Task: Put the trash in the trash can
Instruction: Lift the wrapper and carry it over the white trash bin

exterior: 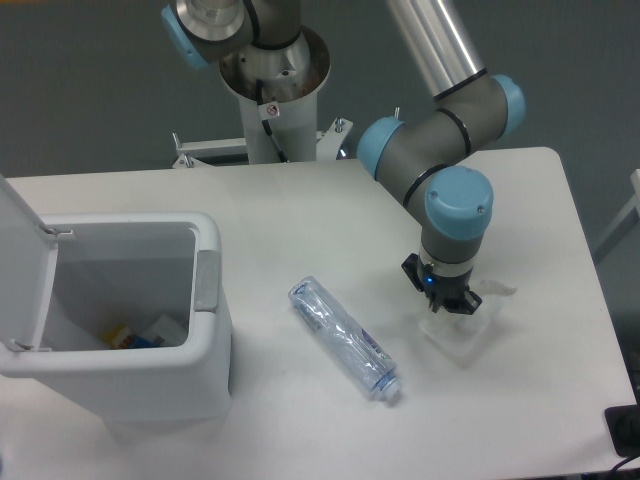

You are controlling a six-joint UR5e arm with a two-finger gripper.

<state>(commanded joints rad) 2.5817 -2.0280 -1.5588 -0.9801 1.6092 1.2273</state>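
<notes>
The trash can [205, 330] is a boxy white bin at the left with its flip lid [22, 265] standing open. A clear plastic bottle [343, 338] with a bluish label lies on its side on the table, cap toward the front right. To its right lies a crumpled translucent wrapper [462, 338]. My gripper [447, 302] points straight down onto the wrapper's upper edge. Its dark fingers stand close together and appear shut on the wrapper. The wrist hides the fingertips in part.
Some small items, one yellow and blue [128, 337], lie at the bottom of the bin. The arm's base column [272, 110] stands at the back middle. The table's right edge [590, 290] runs some way to the right of the wrapper.
</notes>
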